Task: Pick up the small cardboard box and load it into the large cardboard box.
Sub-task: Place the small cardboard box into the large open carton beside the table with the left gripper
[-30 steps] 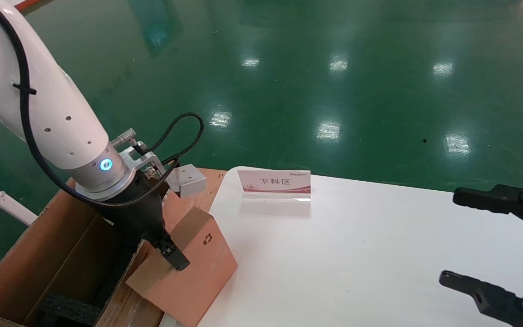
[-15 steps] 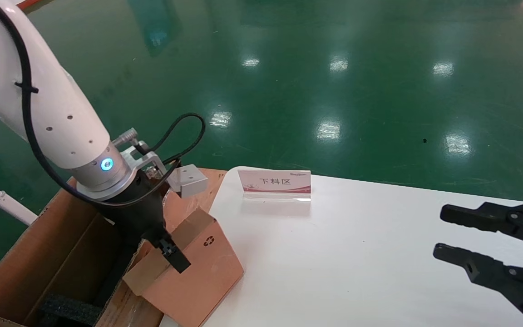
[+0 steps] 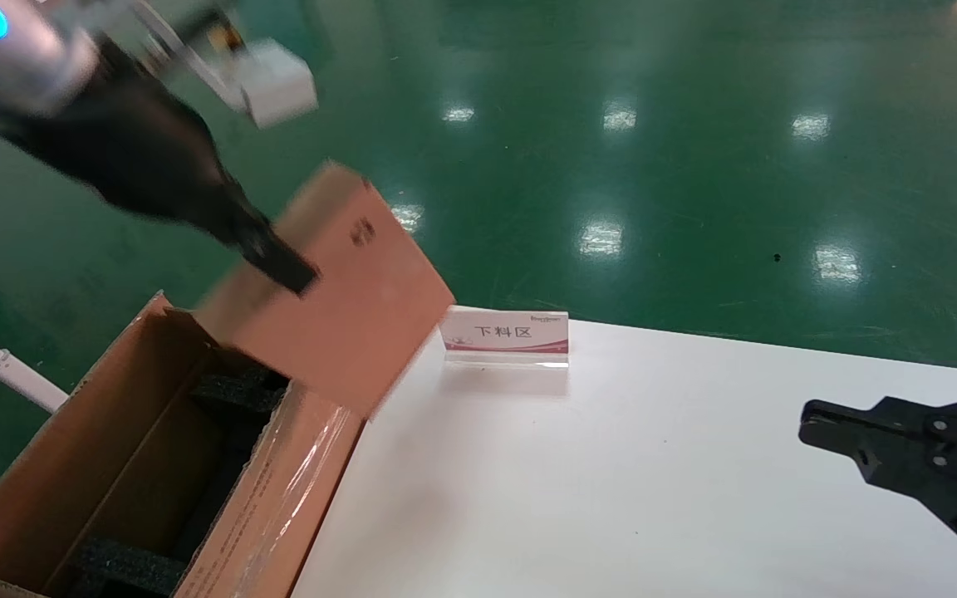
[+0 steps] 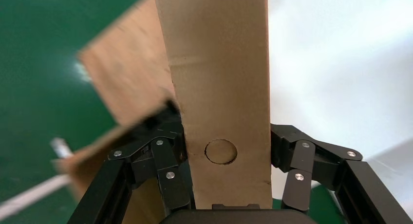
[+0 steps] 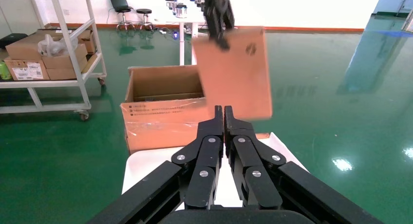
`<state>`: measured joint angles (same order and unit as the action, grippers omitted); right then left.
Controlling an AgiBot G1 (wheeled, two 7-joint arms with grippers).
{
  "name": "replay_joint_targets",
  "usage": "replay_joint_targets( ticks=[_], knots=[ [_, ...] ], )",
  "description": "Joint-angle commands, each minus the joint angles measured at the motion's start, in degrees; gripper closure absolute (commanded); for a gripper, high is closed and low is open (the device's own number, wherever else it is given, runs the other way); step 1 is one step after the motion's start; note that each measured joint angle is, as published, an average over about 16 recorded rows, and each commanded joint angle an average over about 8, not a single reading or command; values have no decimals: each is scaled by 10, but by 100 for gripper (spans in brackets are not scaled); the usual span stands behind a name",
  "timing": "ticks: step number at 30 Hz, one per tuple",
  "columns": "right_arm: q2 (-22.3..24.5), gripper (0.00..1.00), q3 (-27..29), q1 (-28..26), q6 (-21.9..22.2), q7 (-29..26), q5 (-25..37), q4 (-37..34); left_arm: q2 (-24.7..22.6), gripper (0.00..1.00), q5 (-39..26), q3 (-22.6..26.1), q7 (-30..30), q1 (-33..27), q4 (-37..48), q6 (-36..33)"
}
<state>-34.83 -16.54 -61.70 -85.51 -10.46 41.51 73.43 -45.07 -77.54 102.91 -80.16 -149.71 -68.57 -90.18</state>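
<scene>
The left gripper (image 3: 279,262) grasps the small box (image 3: 337,291), holding it aloft and tilted above the big box (image 3: 113,465) off the desk's (image 3: 611,482) left edge. The right gripper (image 5: 223,111), clenched empty, hovers near the right edge.

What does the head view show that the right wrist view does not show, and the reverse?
Only the head view shows the pink-and-white table sign and the black foam inside the big brown corrugated carton.

Only the right wrist view shows a white metal shelf cart and the shut right pincer from behind.

Both show the left pincer holding the small flat brown cardboard box lifted above the carton.
</scene>
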Motion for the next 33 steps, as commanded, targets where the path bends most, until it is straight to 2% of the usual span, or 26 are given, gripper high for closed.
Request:
replay_joint_targets(
  ticks=[1, 5, 6, 13, 14, 24, 33],
  knots=[
    [0, 100, 0, 0, 0, 0, 0, 0, -5, 100, -6, -2, 17, -32, 18, -11],
    [0, 100, 0, 0, 0, 0, 0, 0, -21, 100, 12, 49, 47, -86, 39, -15],
    [0, 97, 0, 0, 0, 0, 0, 0, -25, 100, 18, 66, 53, -98, 44, -15],
    [0, 10, -1, 0, 0, 0, 0, 0, -51, 100, 54, 181, 83, -156, 76, -15],
    [0, 0, -1, 0, 0, 0, 0, 0, -54, 100, 59, 196, 87, -160, 81, -15],
    [0, 0, -1, 0, 0, 0, -1, 0, -76, 100, 104, 333, 117, -176, 118, -16],
    [0, 0, -1, 0, 1, 1, -1, 0, -65, 100, 155, 436, 126, -167, 135, -9]
  ],
)
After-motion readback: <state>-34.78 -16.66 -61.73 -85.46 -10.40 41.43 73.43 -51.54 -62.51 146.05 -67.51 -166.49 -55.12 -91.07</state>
